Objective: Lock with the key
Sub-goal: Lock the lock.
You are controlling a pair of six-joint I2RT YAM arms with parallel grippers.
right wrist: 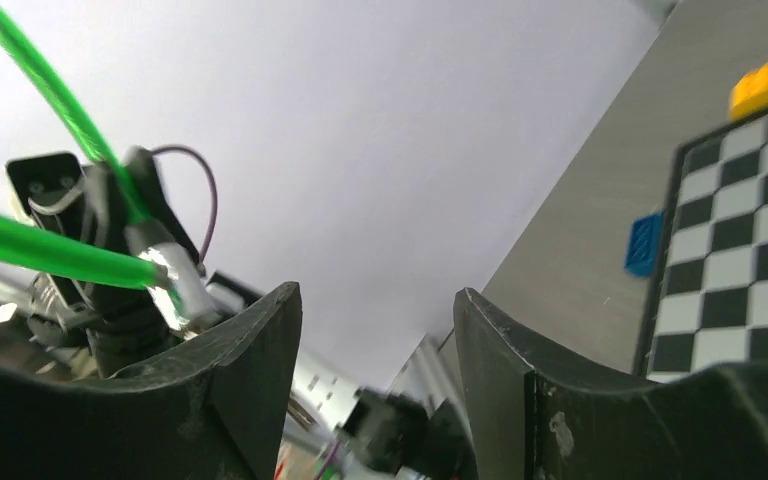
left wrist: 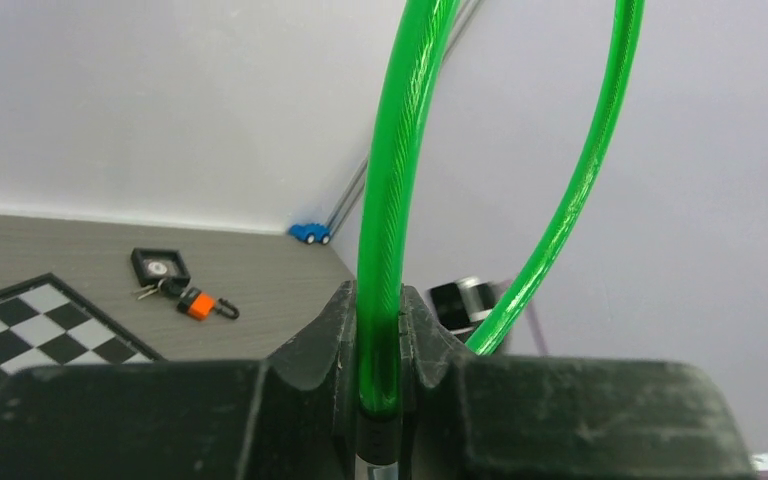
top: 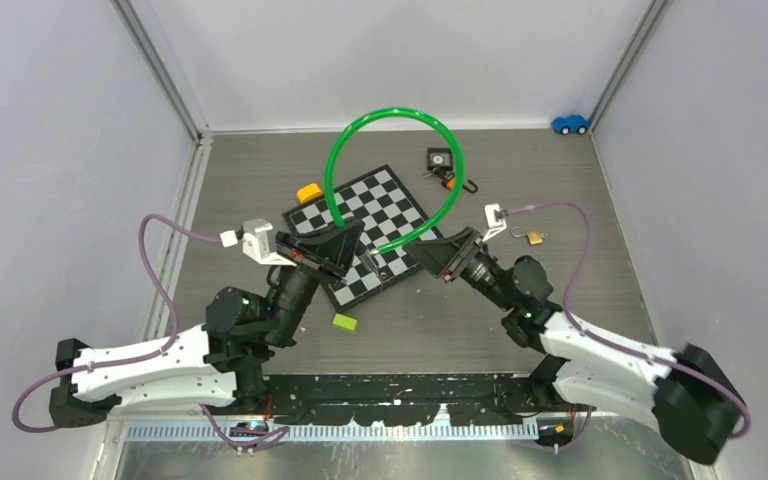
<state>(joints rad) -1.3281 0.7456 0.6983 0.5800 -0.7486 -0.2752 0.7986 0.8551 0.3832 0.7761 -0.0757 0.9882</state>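
A green cable lock (top: 390,150) arches above the chessboard (top: 400,195). My left gripper (top: 350,240) is shut on one end of the cable (left wrist: 380,330), just above its black collar. The cable's other end (top: 392,243), with a metal tip (right wrist: 175,280), is plugged into the side of the lock cylinder beside my right gripper (top: 426,256). That gripper (right wrist: 375,310) is open and empty, with the tip just outside its left finger (right wrist: 250,350). A black square box with keys (top: 439,160) and an orange padlock (top: 448,181) lies on the table beyond the board, and shows in the left wrist view (left wrist: 157,267).
A small brass padlock (top: 533,237) lies right of my right gripper. A yellow block (top: 308,193) sits at the board's left corner, and a green block (top: 345,322) near its front. A blue toy car (top: 570,124) sits in the far right corner. Grey walls enclose the table.
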